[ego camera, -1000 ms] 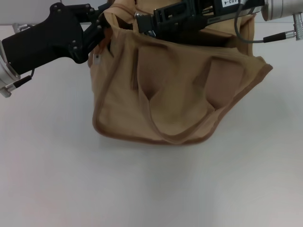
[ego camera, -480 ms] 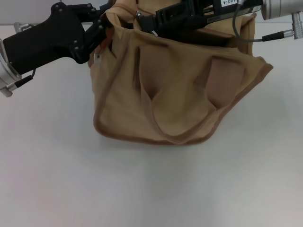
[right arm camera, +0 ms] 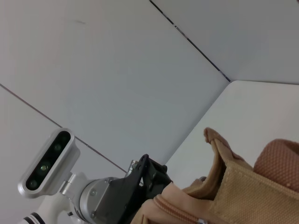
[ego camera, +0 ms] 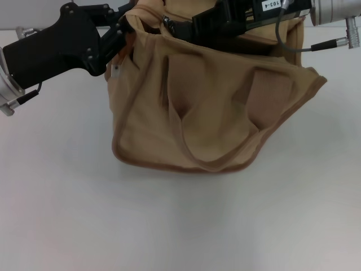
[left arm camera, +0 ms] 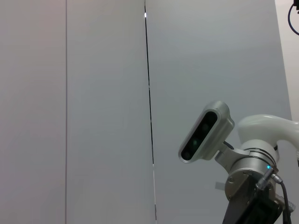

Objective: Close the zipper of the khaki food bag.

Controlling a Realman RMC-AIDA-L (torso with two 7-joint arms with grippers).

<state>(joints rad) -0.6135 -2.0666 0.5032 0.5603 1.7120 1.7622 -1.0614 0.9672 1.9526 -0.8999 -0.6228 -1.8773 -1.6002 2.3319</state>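
The khaki food bag [ego camera: 208,107] hangs above the white surface [ego camera: 169,226]. The left gripper [ego camera: 125,40] reaches in level, fingers pinching the bag's top corner. The right gripper [ego camera: 177,27] lies across the top at the zipper [ego camera: 167,21]; its fingers are nearly together.

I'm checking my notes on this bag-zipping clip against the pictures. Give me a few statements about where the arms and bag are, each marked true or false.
1. The left gripper is at the upper left corner of the khaki food bag. True.
2. The bag lies flat and folded on the table. False: it hangs boxy, one strap handle drooping down its front.
3. The right gripper is at the bag's top edge. True.
4. The right arm is parked away from the bag. False: it reaches across the bag's top.
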